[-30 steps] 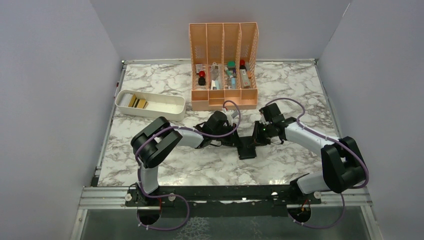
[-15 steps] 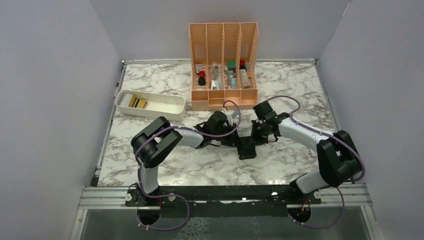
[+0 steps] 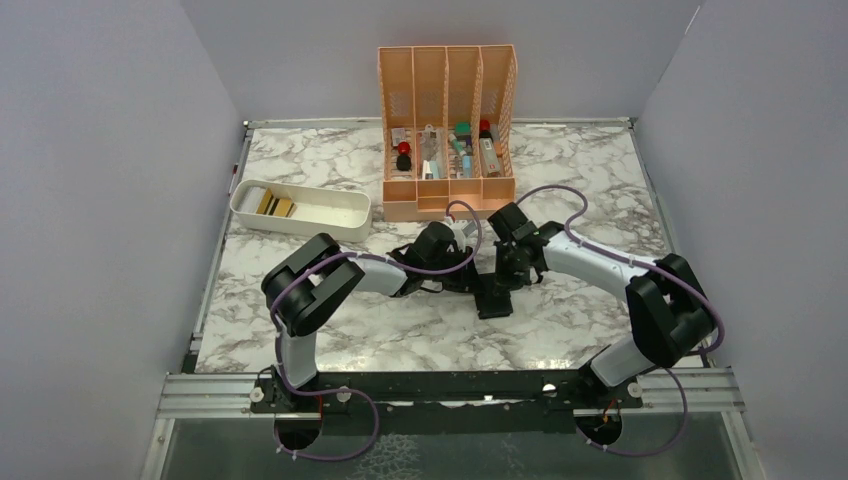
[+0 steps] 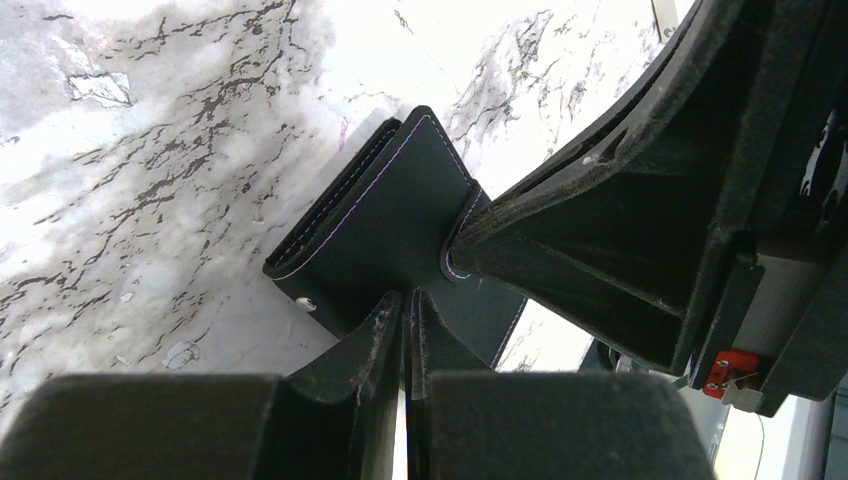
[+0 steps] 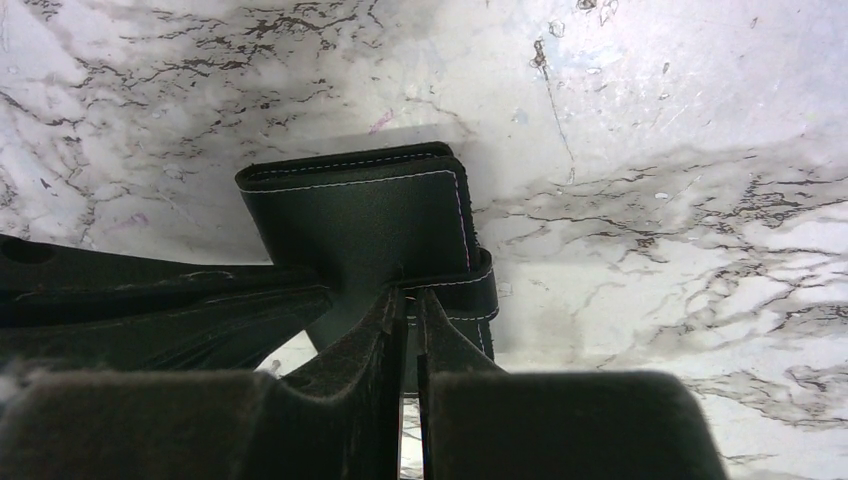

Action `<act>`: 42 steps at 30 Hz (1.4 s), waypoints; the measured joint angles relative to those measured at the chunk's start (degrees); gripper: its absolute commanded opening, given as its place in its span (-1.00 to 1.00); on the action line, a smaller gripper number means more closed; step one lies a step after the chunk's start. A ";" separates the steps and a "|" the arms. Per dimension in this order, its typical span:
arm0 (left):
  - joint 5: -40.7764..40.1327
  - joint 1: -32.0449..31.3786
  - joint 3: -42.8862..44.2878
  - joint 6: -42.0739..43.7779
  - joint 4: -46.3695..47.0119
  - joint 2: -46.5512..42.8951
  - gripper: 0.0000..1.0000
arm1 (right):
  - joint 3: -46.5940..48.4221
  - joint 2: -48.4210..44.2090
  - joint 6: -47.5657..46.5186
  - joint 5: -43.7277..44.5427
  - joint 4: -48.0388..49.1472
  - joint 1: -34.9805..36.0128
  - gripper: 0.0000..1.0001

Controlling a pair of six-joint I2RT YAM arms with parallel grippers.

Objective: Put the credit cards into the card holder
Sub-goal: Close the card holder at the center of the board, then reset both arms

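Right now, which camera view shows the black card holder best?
The right wrist view: the card holder fills the centre, folded shut, with its stitching and strap clear. The left wrist view shows it partly covered; the top external view shows it only as a small dark shape.

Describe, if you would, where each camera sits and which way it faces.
Top external: above and behind the bases, looking down on the table, orange organiser and white tray; both arms show whole.
Left wrist: on the left arm, looking along the left gripper, shut on the card holder; the right gripper intrudes from the right.
Right wrist: on the right arm, looking along the right gripper, shut on the same card holder; the left gripper intrudes at left.
Shared: both wrist views show the card holder.
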 measured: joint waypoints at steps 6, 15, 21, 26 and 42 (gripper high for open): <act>-1.03 0.00 -0.22 0.09 -2.01 -2.36 -0.61 | -0.85 -3.72 0.13 0.57 -0.68 0.37 -0.25; -9.62 0.04 2.29 4.39 -15.47 -21.31 -0.12 | -0.76 -27.91 -0.17 1.33 -0.81 0.37 0.97; -17.16 0.04 5.42 8.61 -23.34 -33.86 0.97 | -0.76 -38.18 -0.98 2.84 -1.42 0.37 1.00; -21.35 0.04 3.98 9.77 -29.14 -42.12 0.98 | -0.68 -42.77 -0.98 4.24 -3.32 0.37 1.00; -26.88 0.04 -8.41 8.35 -34.91 -61.61 0.98 | -2.27 -51.12 1.64 5.55 -3.74 0.37 1.00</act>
